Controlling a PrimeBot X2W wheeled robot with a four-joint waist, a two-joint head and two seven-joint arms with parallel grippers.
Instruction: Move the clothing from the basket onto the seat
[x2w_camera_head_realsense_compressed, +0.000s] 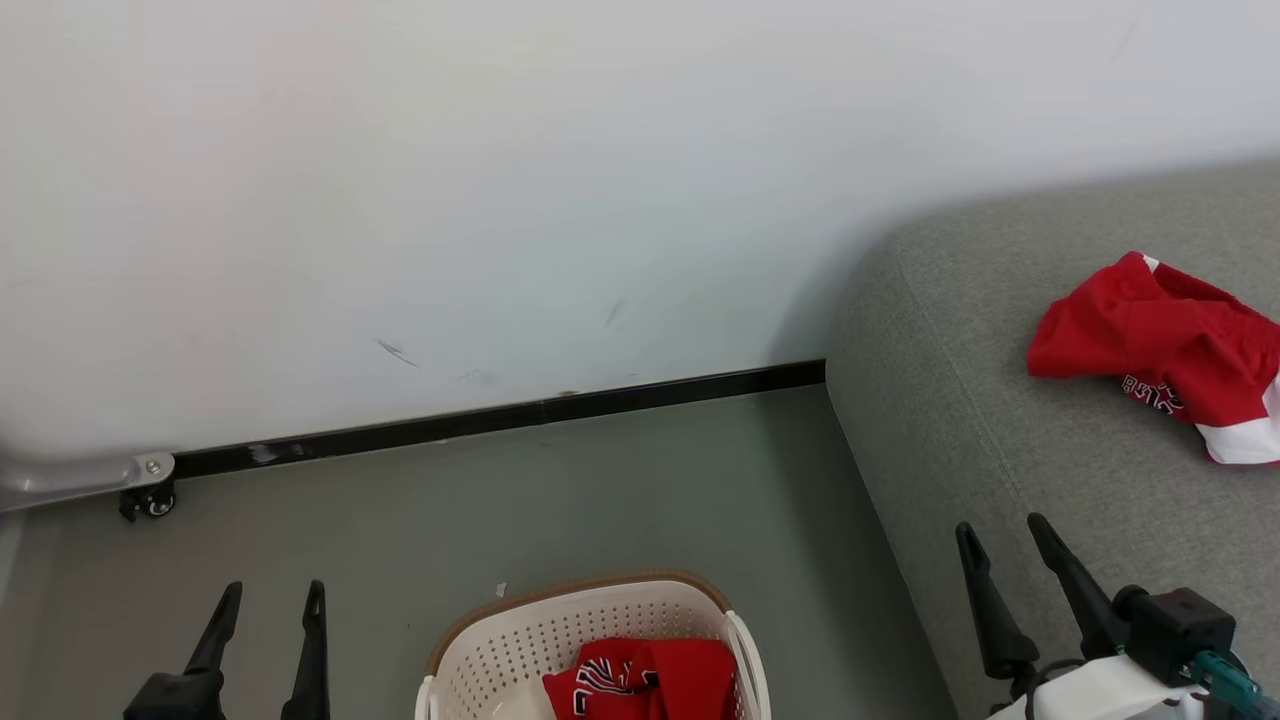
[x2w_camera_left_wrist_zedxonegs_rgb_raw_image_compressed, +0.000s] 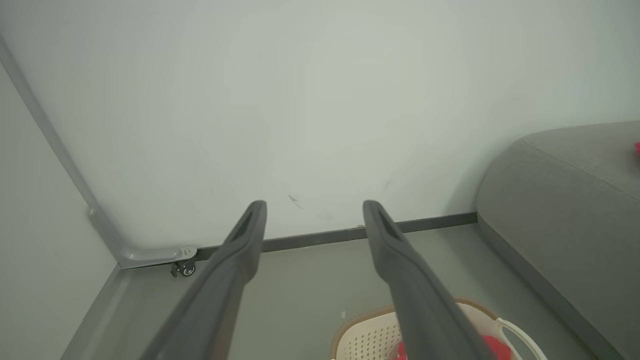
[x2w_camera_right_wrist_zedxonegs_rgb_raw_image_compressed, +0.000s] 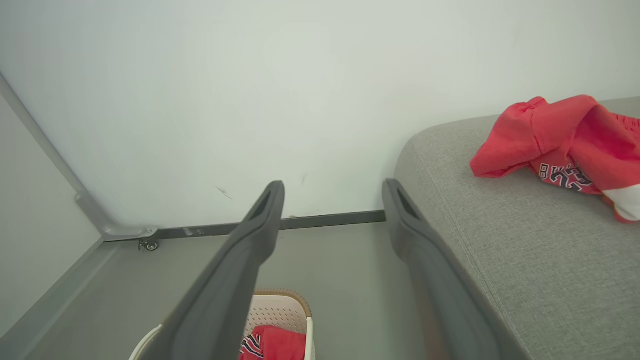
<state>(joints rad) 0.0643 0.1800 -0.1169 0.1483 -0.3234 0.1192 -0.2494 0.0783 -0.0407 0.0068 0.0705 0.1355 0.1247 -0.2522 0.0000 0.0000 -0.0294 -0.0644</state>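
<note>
At far left, a metal bracket (x2w_camera_head_realsense_compressed: 70, 480) and small caster (x2w_camera_head_realsense_compressed: 150, 503) sit where the white wall (x2w_camera_head_realsense_compressed: 500, 200) meets the grey floor (x2w_camera_head_realsense_compressed: 560, 500). Black skirting (x2w_camera_head_realsense_compressed: 500, 420) runs right to the seat (x2w_camera_head_realsense_compressed: 1000, 440). My left claw (x2w_camera_head_realsense_compressed: 276, 590) hangs released and empty. The basket (x2w_camera_head_realsense_compressed: 590, 581) stands on the near floor, cut off below, with a red garment (x2w_camera_head_realsense_compressed: 670, 670) inside, its lettering unreadable. My right claw (x2w_camera_head_realsense_compressed: 1000, 523) gapes empty at the seat's near edge. Red shorts (x2w_camera_head_realsense_compressed: 1160, 350) lie on the seat, cropped at right.

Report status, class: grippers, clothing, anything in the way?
Left gripper open, empty. Right gripper open, empty. One red garment on the seat; another red garment in the basket. Nothing seen blocking the basket.
</note>
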